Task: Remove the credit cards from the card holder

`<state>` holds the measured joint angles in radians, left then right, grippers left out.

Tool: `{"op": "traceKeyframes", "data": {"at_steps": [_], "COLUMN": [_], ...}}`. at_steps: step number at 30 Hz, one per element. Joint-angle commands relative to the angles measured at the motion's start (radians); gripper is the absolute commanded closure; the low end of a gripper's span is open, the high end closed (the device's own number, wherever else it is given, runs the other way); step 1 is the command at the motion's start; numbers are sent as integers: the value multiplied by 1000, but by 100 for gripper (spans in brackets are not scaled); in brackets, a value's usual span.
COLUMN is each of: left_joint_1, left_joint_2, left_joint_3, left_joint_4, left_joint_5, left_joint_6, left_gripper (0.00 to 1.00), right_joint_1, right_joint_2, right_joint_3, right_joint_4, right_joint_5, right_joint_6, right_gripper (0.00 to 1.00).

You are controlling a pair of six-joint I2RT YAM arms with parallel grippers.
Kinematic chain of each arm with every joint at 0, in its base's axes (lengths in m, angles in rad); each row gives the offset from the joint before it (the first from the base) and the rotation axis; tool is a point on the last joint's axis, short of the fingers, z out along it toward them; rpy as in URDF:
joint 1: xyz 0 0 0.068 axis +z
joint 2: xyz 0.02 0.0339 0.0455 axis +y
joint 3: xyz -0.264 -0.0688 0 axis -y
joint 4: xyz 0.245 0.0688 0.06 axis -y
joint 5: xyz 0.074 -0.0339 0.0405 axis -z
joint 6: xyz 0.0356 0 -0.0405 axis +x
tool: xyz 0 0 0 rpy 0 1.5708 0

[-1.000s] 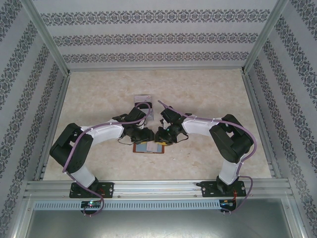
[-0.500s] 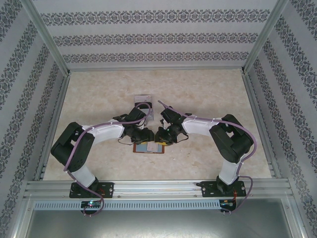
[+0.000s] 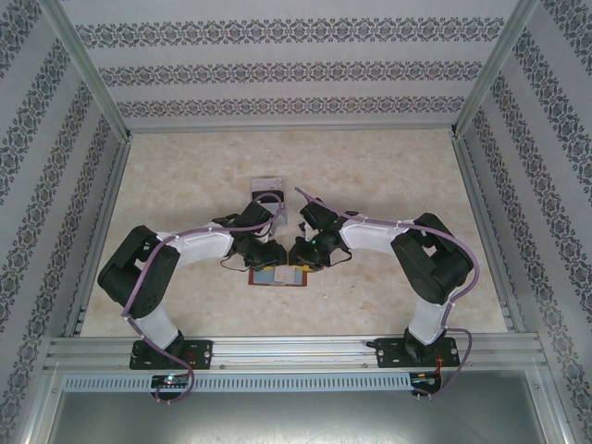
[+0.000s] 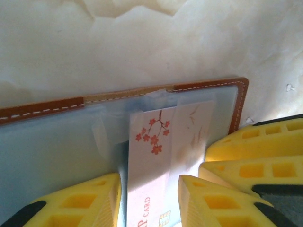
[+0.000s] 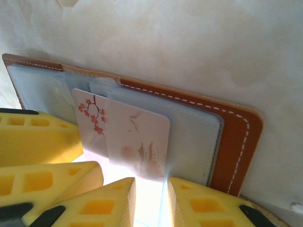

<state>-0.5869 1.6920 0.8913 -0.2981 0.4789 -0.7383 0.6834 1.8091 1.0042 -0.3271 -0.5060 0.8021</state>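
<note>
Left wrist view: my left gripper point(image 4: 149, 182) has narrowed around blossom card point(image 4: 151, 137) in wallet point(image 4: 47, 106); pinch, cannot tell; right gripper point(image 5: 150, 184) equally unclear; pull likely next.

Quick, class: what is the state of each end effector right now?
Left end effector: straddles the blossom card; grip cannot be told.
Right end effector: slightly apart at the pagoda card; grip cannot be told.

On beige marbled tabletop point(image 3: 388, 166), front middle: opened brown leather card holder point(image 3: 277, 276); tucked in its slots, two overlapping pale plastic cards point(image 5: 137, 137).
</note>
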Motion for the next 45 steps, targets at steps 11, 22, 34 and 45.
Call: {"op": "traceKeyframes", "data": {"at_steps": [11,22,34,45], "left_joint_1": [1,0,0,-1], "left_joint_2": [-59,-120,-172,-159], "left_joint_3": [-14,4,30,48], "left_joint_4": [-17,-111,-275,-262], "left_joint_5": [-6,-32,-158,-152], "left_joint_6": [18,61,102,92], "left_gripper": [84,94,94,91], "right_joint_1": [4,4,-1,0], "right_joint_2": [21,21,18,15], "right_joint_3": [4,6,9,10], "right_joint_4": [-15,-20,-29,-31], "right_joint_5": [4,12,16,15], "right_joint_6": [-9,-12,-20,-21], "right_gripper": [74,75,75,75]}}
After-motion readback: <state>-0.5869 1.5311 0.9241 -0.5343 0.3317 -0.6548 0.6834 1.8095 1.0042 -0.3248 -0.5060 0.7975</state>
